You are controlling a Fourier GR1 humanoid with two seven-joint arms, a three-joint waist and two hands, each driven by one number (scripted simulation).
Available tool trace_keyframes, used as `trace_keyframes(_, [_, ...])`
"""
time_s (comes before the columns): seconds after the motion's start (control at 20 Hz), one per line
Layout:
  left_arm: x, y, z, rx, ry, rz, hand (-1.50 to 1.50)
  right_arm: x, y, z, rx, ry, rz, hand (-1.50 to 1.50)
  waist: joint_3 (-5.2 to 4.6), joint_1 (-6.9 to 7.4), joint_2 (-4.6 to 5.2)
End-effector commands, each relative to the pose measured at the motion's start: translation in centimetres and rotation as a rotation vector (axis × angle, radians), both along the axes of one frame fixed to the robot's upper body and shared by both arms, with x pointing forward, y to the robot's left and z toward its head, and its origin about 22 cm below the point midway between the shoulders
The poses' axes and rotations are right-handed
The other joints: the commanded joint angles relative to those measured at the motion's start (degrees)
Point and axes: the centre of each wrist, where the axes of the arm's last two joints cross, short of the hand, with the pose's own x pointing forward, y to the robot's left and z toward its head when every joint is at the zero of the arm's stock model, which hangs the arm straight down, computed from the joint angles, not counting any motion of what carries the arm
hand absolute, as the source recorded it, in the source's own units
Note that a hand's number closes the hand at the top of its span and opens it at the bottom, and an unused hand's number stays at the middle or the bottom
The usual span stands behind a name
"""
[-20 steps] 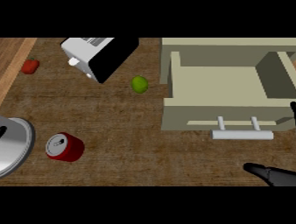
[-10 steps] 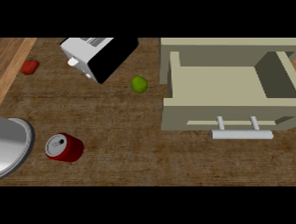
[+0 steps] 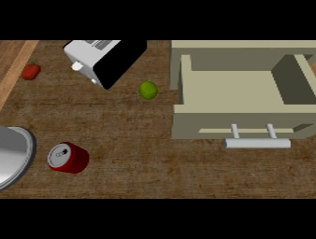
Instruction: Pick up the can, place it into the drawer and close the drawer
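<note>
A red can (image 3: 68,158) with a silver top lies on the brown counter at the lower left, just right of a metal pot. The beige drawer (image 3: 247,87) stands pulled open at the upper right, its inside bare, with a pale handle (image 3: 256,141) on its front. Neither hand shows in the head view.
A large silver pot (image 3: 1,158) sits at the left edge beside the can. A white and black toaster (image 3: 104,59) stands at the top, a green lime (image 3: 147,89) to its right, and a small red pepper (image 3: 30,71) at the upper left.
A second ago both black hands showed, the left over the pot and the right at the right edge and bottom. Both have left the view. Can and drawer have not moved.
</note>
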Motion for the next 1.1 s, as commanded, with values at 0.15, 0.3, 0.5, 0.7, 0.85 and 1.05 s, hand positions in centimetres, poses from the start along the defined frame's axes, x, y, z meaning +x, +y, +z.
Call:
trace_keyframes(0.15, [2.1,0.6,0.1,-0.105,0.042,-0.03,-1.5,-1.6,-1.6,1.7,-0.006,-0.001,0.017,-1.5,-0.02,-0.37,0.05])
trace_keyframes(0.3, [3.1,-1.3,-1.8,-0.149,0.063,-0.044,-1.5,-1.3,-3.2,0.7,0.014,0.007,0.001,-1.5,-0.02,-0.37,0.14])
trace_keyframes(0.5, [2.5,-3.3,-1.4,-0.155,0.064,-0.022,-1.5,-2.4,-1.3,1.7,0.014,0.006,0.028,-1.5,-0.03,-0.22,0.09])
trace_keyframes(0.7, [5.3,-1.1,-4.8,-0.145,0.102,-0.023,-1.5,-3.7,-3.6,1.0,0.015,0.001,0.023,-1.5,-0.04,-0.51,0.1])
trace_keyframes(0.85, [5.5,-3.1,-5.2,-0.134,0.112,-0.005,-1.5,-3.5,-5.5,2.5,-0.004,-0.016,0.021,-1.5,-0.03,-0.32,0.07])
trace_keyframes(1.05, [6.7,-2.4,-8.3,-0.141,0.125,-0.005,-1.5,-4.4,-3.4,1.3,0.012,-0.019,0.004,-1.5,-0.04,-0.22,0.08])
